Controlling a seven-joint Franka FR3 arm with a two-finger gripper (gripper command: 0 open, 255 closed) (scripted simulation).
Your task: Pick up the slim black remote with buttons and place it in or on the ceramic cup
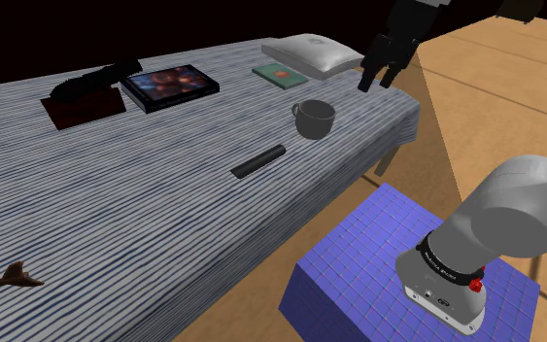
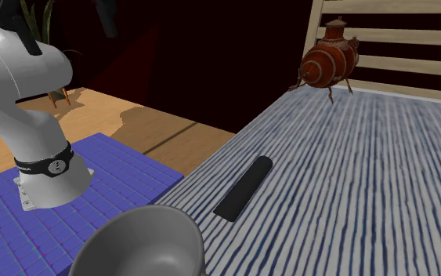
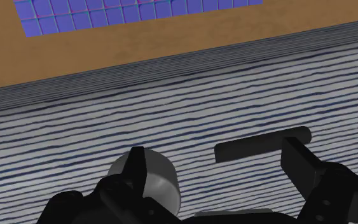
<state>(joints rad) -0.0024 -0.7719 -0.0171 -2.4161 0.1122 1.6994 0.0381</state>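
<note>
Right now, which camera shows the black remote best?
The second exterior view: the remote lies whole and large on the striped cloth. The shoulder view shows it smaller, near the cup. The wrist view shows it beyond the open gripper.

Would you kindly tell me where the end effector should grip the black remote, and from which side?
Grip the remote at its middle, across its narrow width, descending from above. It lies flat on the striped tablecloth, long and slim, clear of the cup, so its long edges likely pinch best.
</note>
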